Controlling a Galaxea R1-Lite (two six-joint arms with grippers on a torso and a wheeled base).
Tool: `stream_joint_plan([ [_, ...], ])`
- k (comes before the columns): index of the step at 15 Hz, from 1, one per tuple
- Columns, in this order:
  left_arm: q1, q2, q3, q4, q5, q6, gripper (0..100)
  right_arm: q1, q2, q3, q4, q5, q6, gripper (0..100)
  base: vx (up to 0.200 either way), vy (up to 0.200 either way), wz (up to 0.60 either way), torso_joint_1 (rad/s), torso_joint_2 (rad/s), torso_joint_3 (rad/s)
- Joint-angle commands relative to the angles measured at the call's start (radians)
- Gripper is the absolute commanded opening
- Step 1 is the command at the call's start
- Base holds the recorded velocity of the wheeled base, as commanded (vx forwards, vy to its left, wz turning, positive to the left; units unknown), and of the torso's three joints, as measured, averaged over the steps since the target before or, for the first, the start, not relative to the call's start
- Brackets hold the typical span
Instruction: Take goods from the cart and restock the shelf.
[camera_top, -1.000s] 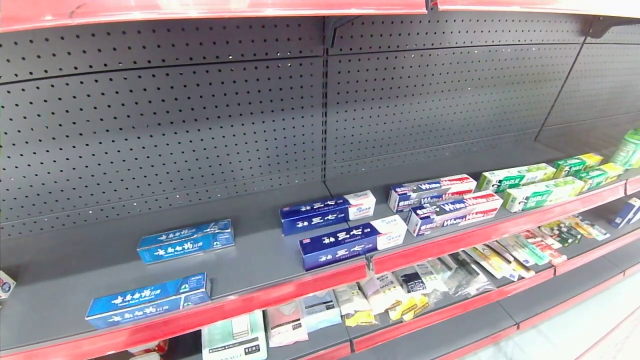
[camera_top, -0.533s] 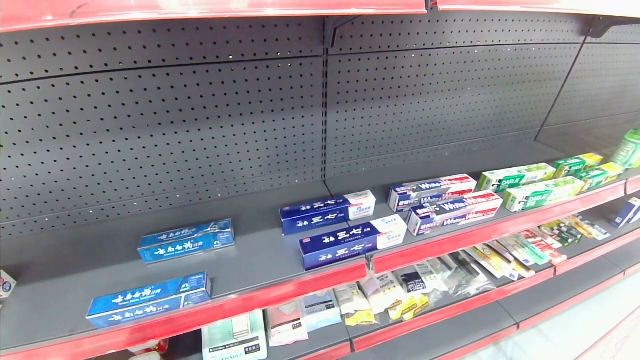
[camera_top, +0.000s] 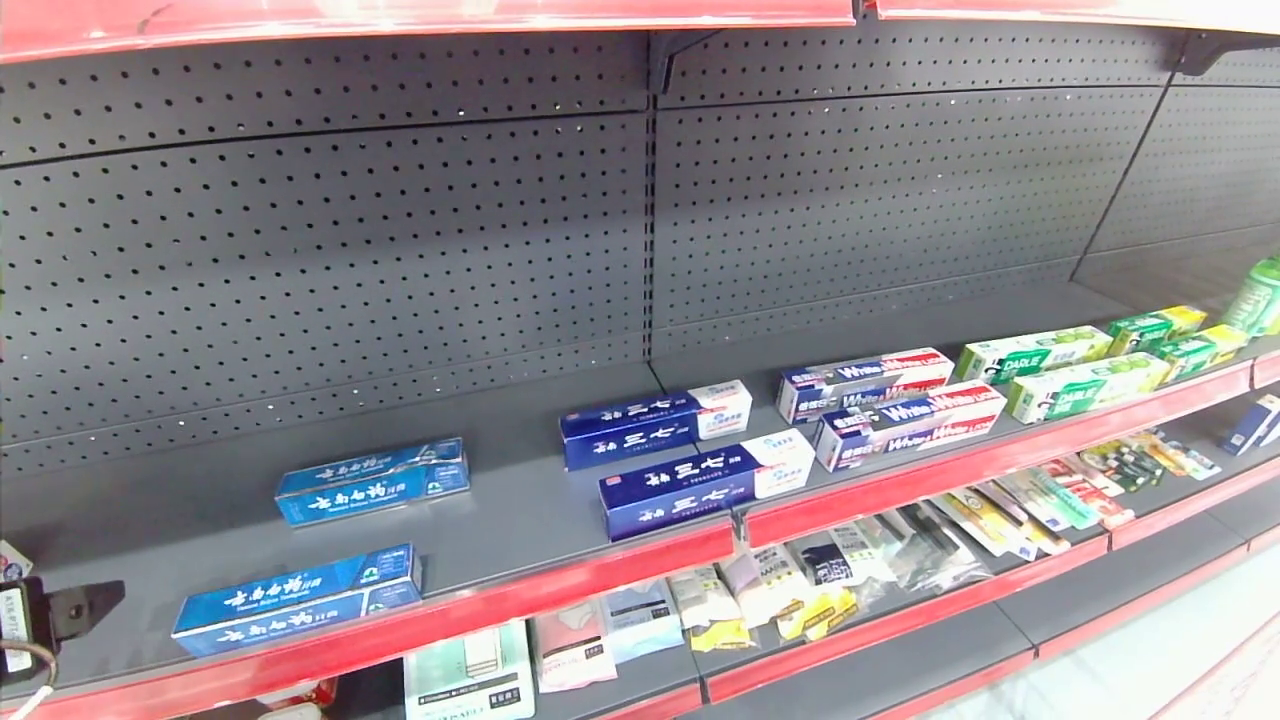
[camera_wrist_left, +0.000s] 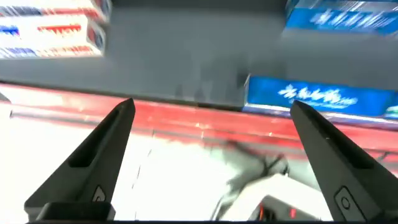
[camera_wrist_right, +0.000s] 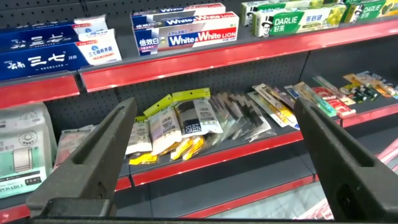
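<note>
Both our left gripper (camera_wrist_left: 212, 107) and right gripper (camera_wrist_right: 214, 102) gape empty, the left newly arrived at the shelf (camera_top: 500, 440), probably awaiting goods.

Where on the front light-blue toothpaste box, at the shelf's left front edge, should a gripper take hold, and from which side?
Probably mid-length across the short width of the front light-blue box, coming from above: it lies flat with its long side along the red shelf edge, leaving bare shelf behind for one finger.

Location: retail shop. Indicators: tiered shelf (camera_top: 520, 470) with red front rails, perforated back panel (camera_top: 350, 250), toothpaste boxes (camera_top: 700, 485) laid in rows, packeted goods (camera_top: 770, 585) on the tier below.
</note>
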Motion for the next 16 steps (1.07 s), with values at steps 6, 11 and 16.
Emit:
stream_joint_plan([
  [6, 0.19, 0.225, -0.005, -0.072, 0.006, 0.119, 100, 0.001, 0.002, 0.0, 0.0, 0.0, 0.0, 100, 0.0, 0.0, 0.0, 0.0, 0.0, 0.0],
  [11, 0.262, 0.323, 0.007, -0.107, 0.0, 0.185, 100, 0.001, 0.002, 0.0, 0.0, 0.0, 0.0, 100, 0.0, 0.0, 0.0, 0.0, 0.0, 0.0],
  [16, 0.257, 0.377, 0.023, -0.149, -0.004, 0.182, 100, 0.001, 0.002, 0.0, 0.0, 0.0, 0.0, 100, 0.0, 0.0, 0.0, 0.0, 0.0, 0.0],
])
